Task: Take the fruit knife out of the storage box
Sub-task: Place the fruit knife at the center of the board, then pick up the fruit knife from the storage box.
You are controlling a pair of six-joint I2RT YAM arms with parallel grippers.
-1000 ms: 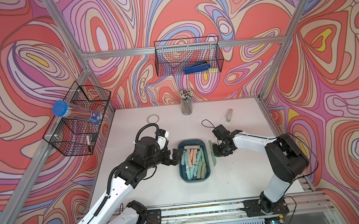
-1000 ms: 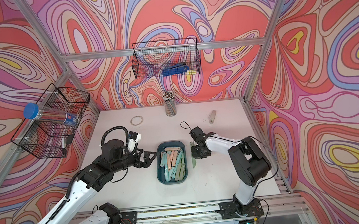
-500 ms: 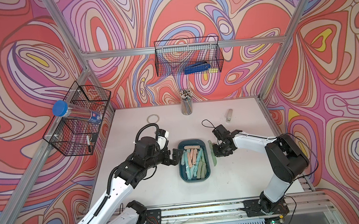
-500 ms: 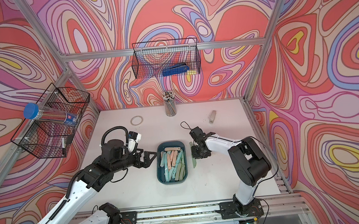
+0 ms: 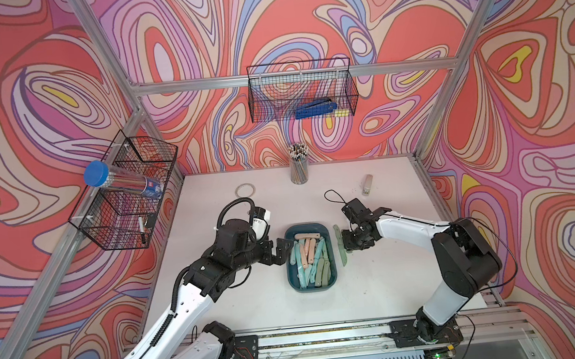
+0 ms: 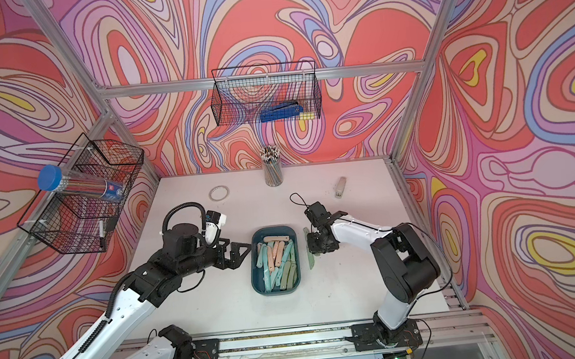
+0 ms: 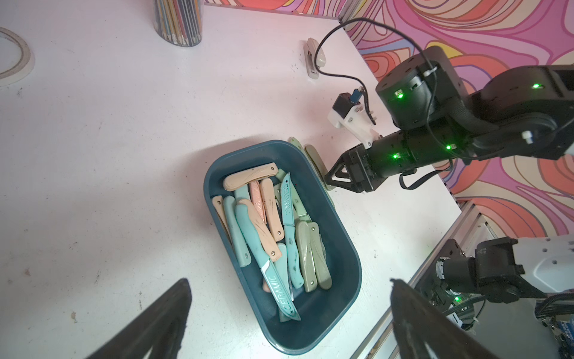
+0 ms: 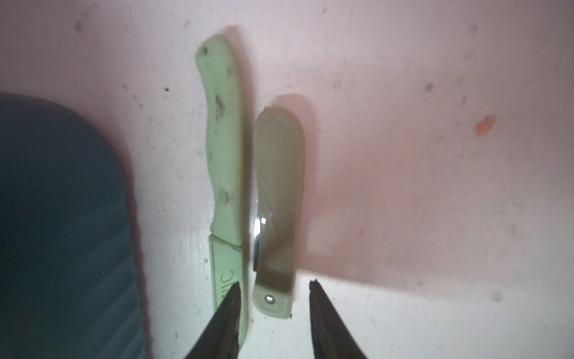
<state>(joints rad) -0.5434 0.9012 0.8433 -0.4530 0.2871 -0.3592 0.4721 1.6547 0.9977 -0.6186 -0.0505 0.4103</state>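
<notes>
The folded fruit knife (image 8: 276, 192) lay outside the storage box (image 7: 313, 317), flat on the counter (image 5: 239, 298) just beside the box's right long wall. It looked light and stiff: an olive-grey plastic handle with a rounded butt, smooth and slightly glossy, a sliver of blade edge showing along one side and a metal rivet at the pivot end. Such a smooth shell would probably be slippery, so a grip across the flat faces near the middle seemed safer than one at the tapering tip.

The right pincer (image 8: 274, 284) stood partly open astride the rivet end, with a gap showing on either side, so it held nothing.

Between that knife and the box lay an open fruit knife (image 8: 223, 149), pale green and scuffed with dark marks, its lettered blade passing under one finger of the right pincer. The two lay parallel and close together, but whether they touched could not be told.

The box was dark teal plastic, low-walled with rounded corners. It held a loose heap of fruit knives (image 7: 267, 223) in teal, peach and olive. One open blade among them read CERAMIC.

The left pincer (image 7: 289, 281) hovered wide open and empty at the box's left side.

Behind the box stood a pencil cup (image 5: 298, 168), with a tape ring (image 5: 245, 190) and a small stapler (image 5: 367, 184) also behind the box.
</notes>
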